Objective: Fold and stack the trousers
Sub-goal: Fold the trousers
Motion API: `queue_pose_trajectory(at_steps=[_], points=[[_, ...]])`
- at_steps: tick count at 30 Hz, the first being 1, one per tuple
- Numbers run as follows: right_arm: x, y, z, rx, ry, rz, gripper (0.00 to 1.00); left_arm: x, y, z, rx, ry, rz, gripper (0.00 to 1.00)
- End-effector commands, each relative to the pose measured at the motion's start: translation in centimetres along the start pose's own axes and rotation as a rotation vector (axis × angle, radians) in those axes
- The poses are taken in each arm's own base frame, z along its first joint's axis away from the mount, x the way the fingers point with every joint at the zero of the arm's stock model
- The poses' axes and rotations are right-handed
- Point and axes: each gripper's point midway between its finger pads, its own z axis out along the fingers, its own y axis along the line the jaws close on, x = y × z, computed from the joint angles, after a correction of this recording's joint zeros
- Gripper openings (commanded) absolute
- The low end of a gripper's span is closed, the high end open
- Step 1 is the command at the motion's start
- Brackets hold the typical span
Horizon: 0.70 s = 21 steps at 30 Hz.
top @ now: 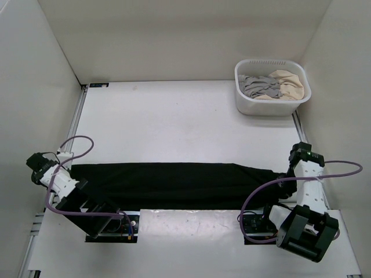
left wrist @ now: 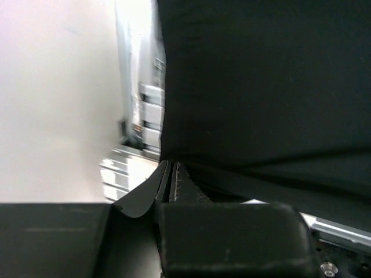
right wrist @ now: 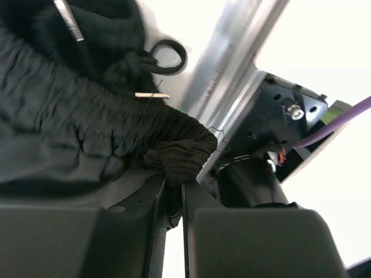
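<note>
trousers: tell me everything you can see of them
The trousers are plain black, soft matte fabric, laid out as one long strip along the near side of the table. Their gathered elastic waistband, with its drawstring, is pinched by the right end effector; the left end effector pinches the opposite end.

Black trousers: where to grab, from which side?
Take the trousers by the two ends, each from its outer side: gathered waistband on the right, leg ends on the left. They lie stretched in one long flat strip; only the ends offer a bunched edge.
</note>
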Motion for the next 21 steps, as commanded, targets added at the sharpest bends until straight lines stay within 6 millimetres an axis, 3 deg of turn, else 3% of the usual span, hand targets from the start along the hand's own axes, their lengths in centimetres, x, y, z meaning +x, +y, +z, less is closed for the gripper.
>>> queue_pose_trajectory(at_steps=[1,4,7,8,11,15,20,21], points=[[0.7,-1.5,1.3,0.059,-0.001,-0.016,0.00,2.4,-1.0,0.6,-0.003,0.056,0.036,0.14],[0.7,-1.6,1.4,0.066,0.007,-0.028,0.01,3.4,-1.3,1.0,-0.013,0.079,0.033,0.14],[0.5,-1.9,1.5,0.086,0.001,-0.030,0.30,4.4,-1.2,1.4,-0.014,0.113,0.015,0.17],[0.3,-2.4,1.2,0.115,-0.014,-0.023,0.58,4.4,-1.1,1.7,-0.015,0.113,0.014,0.20],[-1.2,-3.4,-0.4,0.166,-0.096,0.041,0.85,4.6,0.8,1.5,-0.053,0.124,-0.014,0.34],[-3.0,-2.4,-1.9,0.122,-0.162,0.054,0.91,4.0,4.1,0.5,-0.113,0.111,-0.045,0.60],[-6.0,0.8,-5.7,-0.010,-0.319,-0.074,0.92,1.0,7.8,-1.1,-0.180,0.028,-0.078,0.67],[-6.6,2.4,-6.2,-0.077,-0.351,-0.112,0.89,0.3,7.7,-1.0,-0.164,0.013,-0.076,0.67]])
